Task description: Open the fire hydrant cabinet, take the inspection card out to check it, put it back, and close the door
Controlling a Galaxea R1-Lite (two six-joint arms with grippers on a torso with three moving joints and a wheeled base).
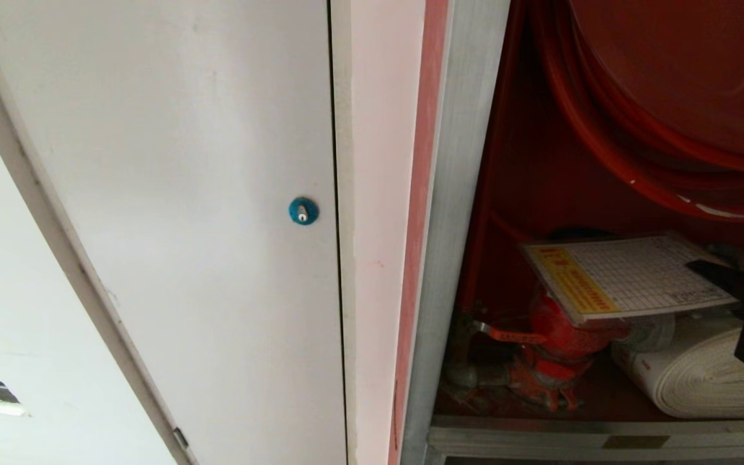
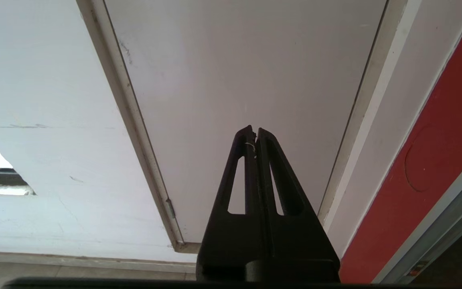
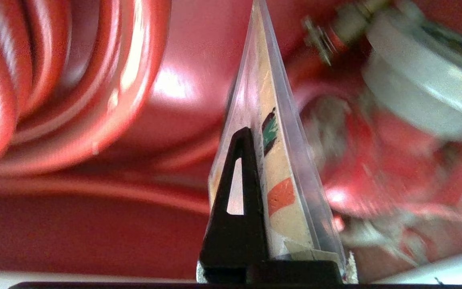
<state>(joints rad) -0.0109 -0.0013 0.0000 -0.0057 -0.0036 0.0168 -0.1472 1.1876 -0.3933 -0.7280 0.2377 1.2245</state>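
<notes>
**Card pinched, still inside the cabinet**

Right gripper (image 1: 727,274) clamped on the inspection card (image 1: 624,274) at its right end, 1 black finger (image 3: 241,176) seen pressed flat against the clear sleeve, the sheet caught edge-on between the jaws. Card held roughly level inside the open fire hydrant cabinet (image 1: 462,194), long axis running leftward away from the gripper, yellow band at the far left end. Directly beneath: red valve (image 1: 556,332) and white rolled hose (image 1: 701,378), close under the sheet, contact hard to judge. Above: red hose reel (image 1: 675,90), well apart. Way out probably toward the robot, over the cabinet's silver bottom rail (image 1: 604,433); risk of snagging the card's left corner on the valve or the frame if swung instead of drawn straight. Left gripper (image 2: 255,134) shut, empty, parked facing the plain white door (image 1: 185,194) with the blue round lock (image 1: 303,211), far from the card. White door in view, left of the open cabinet.
</notes>
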